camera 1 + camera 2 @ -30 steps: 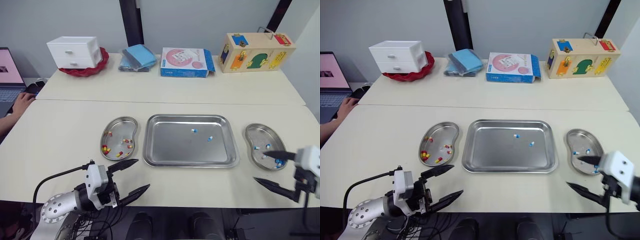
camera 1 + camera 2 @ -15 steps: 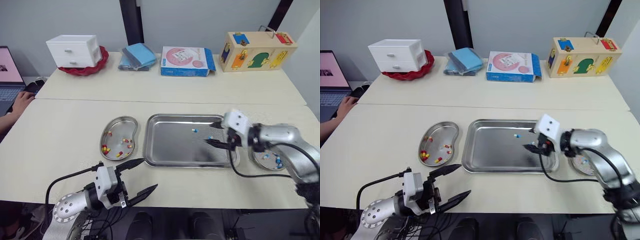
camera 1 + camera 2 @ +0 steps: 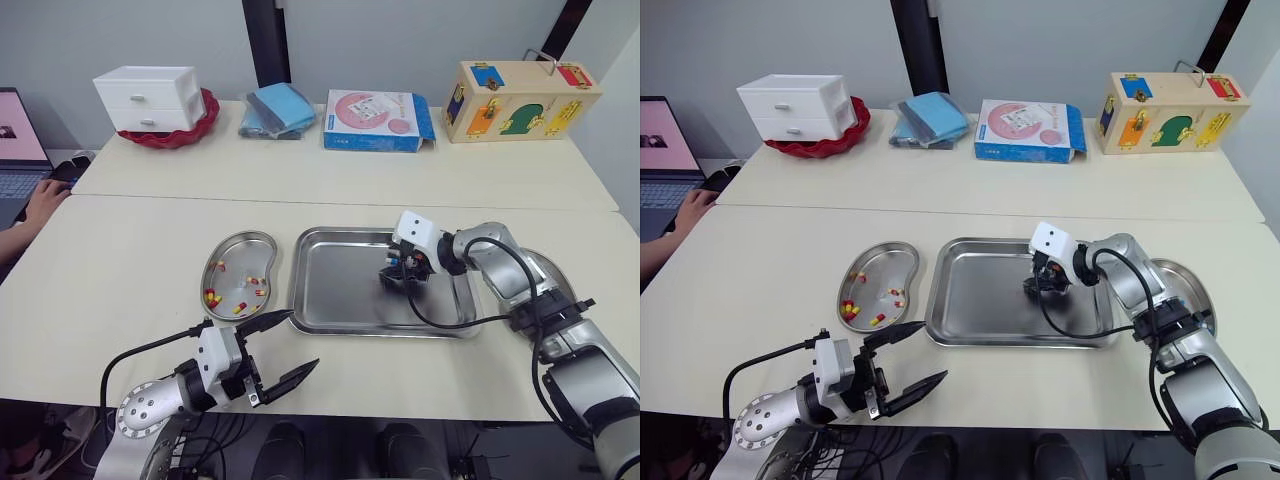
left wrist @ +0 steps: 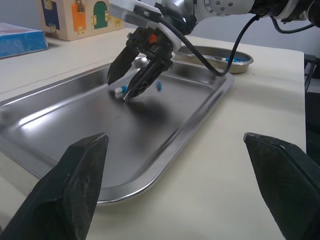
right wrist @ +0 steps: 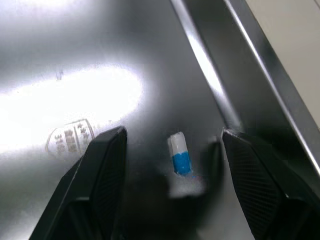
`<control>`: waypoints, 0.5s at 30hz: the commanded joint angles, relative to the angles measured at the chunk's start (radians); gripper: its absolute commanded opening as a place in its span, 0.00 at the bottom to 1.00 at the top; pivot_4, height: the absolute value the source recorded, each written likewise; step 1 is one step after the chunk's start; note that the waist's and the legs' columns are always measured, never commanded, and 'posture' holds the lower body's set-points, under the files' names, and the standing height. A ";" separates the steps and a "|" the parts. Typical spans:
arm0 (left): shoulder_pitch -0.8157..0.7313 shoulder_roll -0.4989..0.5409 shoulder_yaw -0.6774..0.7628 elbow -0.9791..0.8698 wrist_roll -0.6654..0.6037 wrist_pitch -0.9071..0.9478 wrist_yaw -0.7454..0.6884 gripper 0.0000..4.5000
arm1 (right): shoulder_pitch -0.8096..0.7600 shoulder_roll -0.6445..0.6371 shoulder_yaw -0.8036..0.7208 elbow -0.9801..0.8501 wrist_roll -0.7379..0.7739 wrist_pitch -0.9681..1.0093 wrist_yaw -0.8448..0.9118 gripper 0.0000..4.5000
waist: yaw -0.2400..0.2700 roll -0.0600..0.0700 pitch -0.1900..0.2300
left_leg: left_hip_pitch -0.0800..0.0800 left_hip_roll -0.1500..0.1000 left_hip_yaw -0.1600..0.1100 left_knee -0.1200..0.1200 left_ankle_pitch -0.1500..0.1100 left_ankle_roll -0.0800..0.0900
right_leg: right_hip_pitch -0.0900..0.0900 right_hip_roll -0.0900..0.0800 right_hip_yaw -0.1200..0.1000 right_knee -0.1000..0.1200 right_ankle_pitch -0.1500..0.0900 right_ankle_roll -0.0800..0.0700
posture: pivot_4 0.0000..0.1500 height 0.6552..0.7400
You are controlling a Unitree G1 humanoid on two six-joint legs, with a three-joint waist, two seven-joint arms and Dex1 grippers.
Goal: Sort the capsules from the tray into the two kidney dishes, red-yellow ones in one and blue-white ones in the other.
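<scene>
A blue-white capsule [image 5: 179,152] is seen lying flat on the steel tray [image 3: 325,305], just right of the frame's centre. It is bracketed by the widely spread fingers of the right gripper [image 3: 393,280], neither of which touches it. The capsule is judged light, smooth and thin-shelled, likely to skid on polished metal or dent if squeezed. It is best taken gently across its middle. The left gripper [image 3: 300,340] is held wide and empty at the lower left.

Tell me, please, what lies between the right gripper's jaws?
A blue-white capsule lies on the tray between the open jaws of the right gripper, touching neither, as the right wrist view shows.
</scene>
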 commanded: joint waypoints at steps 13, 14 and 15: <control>-0.018 0.012 -0.007 0.033 -0.047 -0.057 -0.090 1.00 | 0.029 -0.021 -0.020 -0.092 -0.044 0.005 0.070 0.00 | 0.001 0.000 0.000 | 0.000 0.000 0.000 0.000 0.000 0.000 | 0.000 0.000 0.000 0.000 0.000 0.000 | 1.00 1.00; -0.021 0.013 -0.007 0.039 -0.056 -0.058 -0.105 1.00 | 0.036 -0.028 -0.027 -0.110 -0.043 0.007 0.072 0.00 | 0.000 0.000 0.000 | 0.000 0.000 0.000 0.000 0.000 0.000 | 0.000 0.000 0.000 0.000 0.000 0.000 | 1.00 1.00; -0.025 0.015 -0.007 0.044 -0.063 -0.057 -0.118 1.00 | 0.044 -0.035 -0.036 -0.131 -0.040 0.010 0.071 0.00 | 0.001 0.000 0.000 | 0.000 0.000 0.000 0.000 0.000 0.000 | 0.000 0.000 0.000 0.000 0.000 0.000 | 1.00 1.00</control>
